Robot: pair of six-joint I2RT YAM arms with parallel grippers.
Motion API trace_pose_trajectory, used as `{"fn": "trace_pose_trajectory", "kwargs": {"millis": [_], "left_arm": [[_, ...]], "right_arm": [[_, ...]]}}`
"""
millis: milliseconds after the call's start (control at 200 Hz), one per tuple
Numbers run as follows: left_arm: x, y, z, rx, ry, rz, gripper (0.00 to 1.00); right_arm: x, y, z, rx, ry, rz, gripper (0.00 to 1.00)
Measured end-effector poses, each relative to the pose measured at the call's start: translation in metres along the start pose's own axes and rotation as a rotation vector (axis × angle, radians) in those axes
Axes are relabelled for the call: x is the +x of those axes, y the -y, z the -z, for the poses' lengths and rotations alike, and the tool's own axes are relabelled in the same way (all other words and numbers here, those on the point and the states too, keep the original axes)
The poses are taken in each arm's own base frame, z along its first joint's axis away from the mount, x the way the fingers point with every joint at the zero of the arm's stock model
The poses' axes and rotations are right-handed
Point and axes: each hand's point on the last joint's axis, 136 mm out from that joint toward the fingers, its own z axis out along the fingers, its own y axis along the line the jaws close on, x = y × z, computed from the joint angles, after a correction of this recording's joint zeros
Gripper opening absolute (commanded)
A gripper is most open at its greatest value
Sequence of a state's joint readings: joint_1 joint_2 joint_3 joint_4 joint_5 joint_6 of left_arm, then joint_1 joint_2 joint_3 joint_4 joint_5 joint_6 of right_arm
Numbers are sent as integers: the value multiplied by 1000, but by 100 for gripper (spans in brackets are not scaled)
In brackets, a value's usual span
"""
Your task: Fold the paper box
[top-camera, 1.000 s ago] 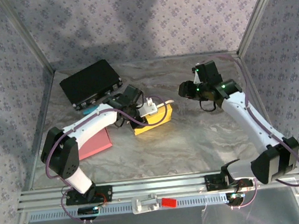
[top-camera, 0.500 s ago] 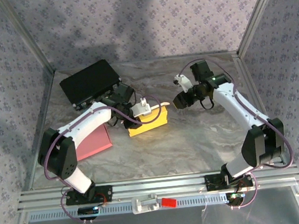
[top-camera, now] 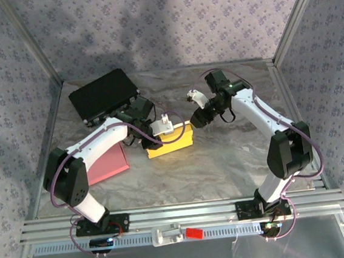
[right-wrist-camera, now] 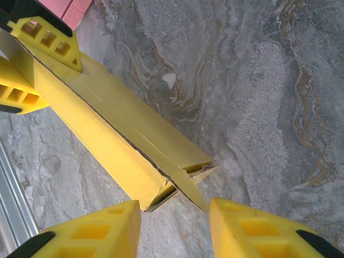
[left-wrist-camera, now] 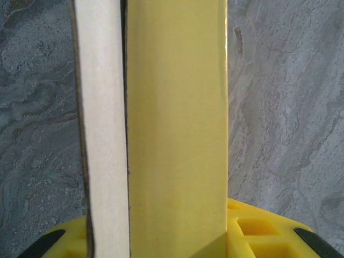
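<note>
I have the paper box (top-camera: 172, 143) held up above the table (top-camera: 236, 159), a little left of centre in the overhead view. It is a long yellow sleeve with one end toward each arm. My left gripper (top-camera: 164, 126) is clamped on the far end. Through the left wrist camera, the yellow panel and its pale inner face run straight up from between the fingers. I judge that this hold pins the box so it cannot slide or twist while the other end is worked.

My right gripper (right-wrist-camera: 174, 228) is released. Its fingers (right-wrist-camera: 91, 231) sit either side of the near end, where a loose flap gapes at lower centre of the right wrist view. Nothing is pinched there yet. That straddle looks meant for pressing the flap shut.

The black case (top-camera: 103, 96) at upper left and the pink flat piece (top-camera: 109, 163) at left lie apart from the work.

I can read no brand, label or writing on the box, the case or the red tag (top-camera: 194, 233) on the bottom rail.
</note>
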State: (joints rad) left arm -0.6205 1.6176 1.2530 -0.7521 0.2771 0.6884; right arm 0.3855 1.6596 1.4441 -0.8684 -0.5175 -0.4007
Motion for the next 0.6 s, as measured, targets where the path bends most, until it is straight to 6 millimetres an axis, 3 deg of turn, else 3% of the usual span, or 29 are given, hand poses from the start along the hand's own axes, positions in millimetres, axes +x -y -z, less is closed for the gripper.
{"fn": "trace_pose_trajectory", "kwargs": {"millis": [215,600], "left_arm": [[1,0,0,2,1,4,33],[0,0,0,3,1,4,33]], "right_arm": [[-1,1,-3,-2,-14,2,24],[-2,5,-8,25,-39,10,21]]}}
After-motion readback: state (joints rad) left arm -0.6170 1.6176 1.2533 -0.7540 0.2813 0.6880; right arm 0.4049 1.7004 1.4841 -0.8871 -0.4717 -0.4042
